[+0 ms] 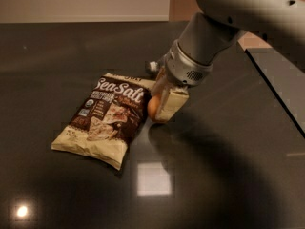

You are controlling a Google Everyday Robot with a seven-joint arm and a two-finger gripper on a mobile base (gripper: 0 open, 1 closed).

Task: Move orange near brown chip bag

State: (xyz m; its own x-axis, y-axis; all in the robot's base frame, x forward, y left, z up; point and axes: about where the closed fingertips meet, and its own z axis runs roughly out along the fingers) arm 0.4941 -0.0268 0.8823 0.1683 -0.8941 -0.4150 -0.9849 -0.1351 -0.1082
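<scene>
Holding the orange point(152, 108) betw. my fingers point(171, 104), which are closed narrow around it; only its left side shows past the cream pads. My gripper point(159, 112) sits low over the dark glossy bench point(228, 166), w/ the arm coming down from the far right. The orange is just beside the right edge of the brown chip bag point(107, 120), up by its far-right corner; can't tell if they touch, or if the fruit rests on the bench. The bag lies flat, skewed, w/ its "Sea Salt" script at the far end.
</scene>
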